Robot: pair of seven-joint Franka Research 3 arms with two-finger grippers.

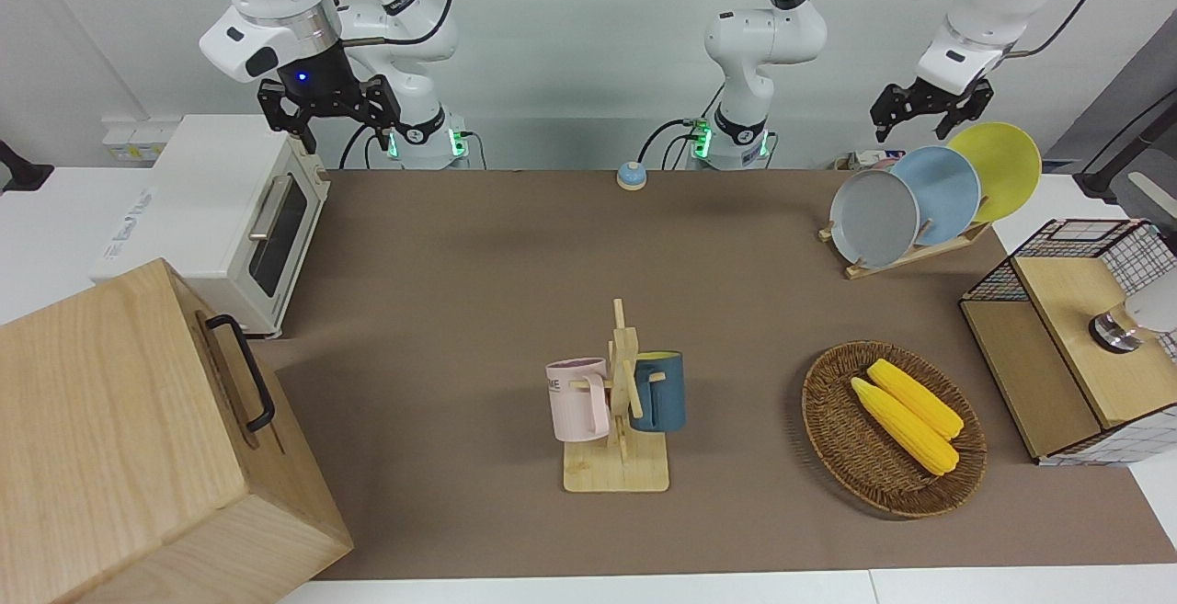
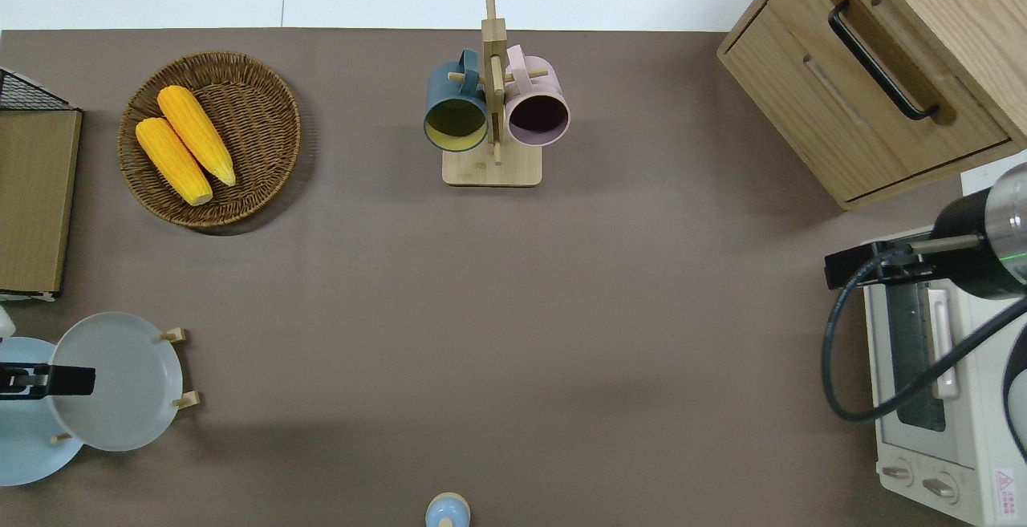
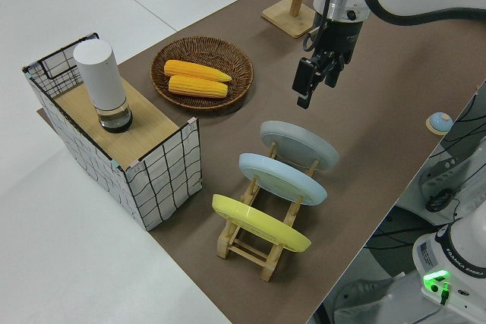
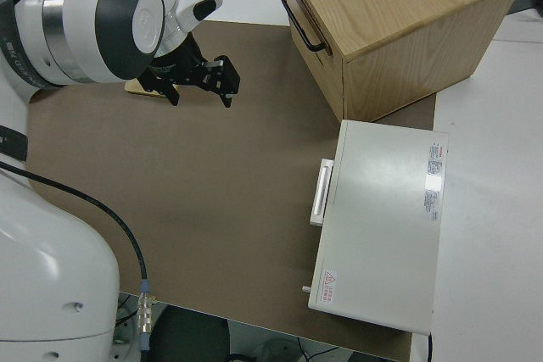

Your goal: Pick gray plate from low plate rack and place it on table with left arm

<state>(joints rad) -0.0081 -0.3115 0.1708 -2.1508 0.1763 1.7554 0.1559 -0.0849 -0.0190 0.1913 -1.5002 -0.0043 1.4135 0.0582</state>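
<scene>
The gray plate (image 1: 874, 218) leans in the low plate rack (image 1: 906, 255), in the slot toward the table's middle, at the left arm's end of the brown table (image 1: 460, 264). It also shows in the overhead view (image 2: 120, 383) and in the left side view (image 3: 298, 144). My left gripper (image 1: 910, 131) is open and empty, up in the air. In the overhead view it (image 2: 48, 380) is over the gray plate's edge beside the light-blue plate (image 2: 20, 439). My right gripper (image 1: 331, 126) is open and parked.
A light-blue plate (image 1: 947, 190) and a yellow plate (image 1: 998, 167) share the rack. A wicker basket (image 1: 828, 429) of corn, a wire crate (image 1: 1076, 337), a mug stand (image 1: 621, 402), a toaster oven (image 1: 239, 218) and a wooden cabinet (image 1: 119, 438) stand around.
</scene>
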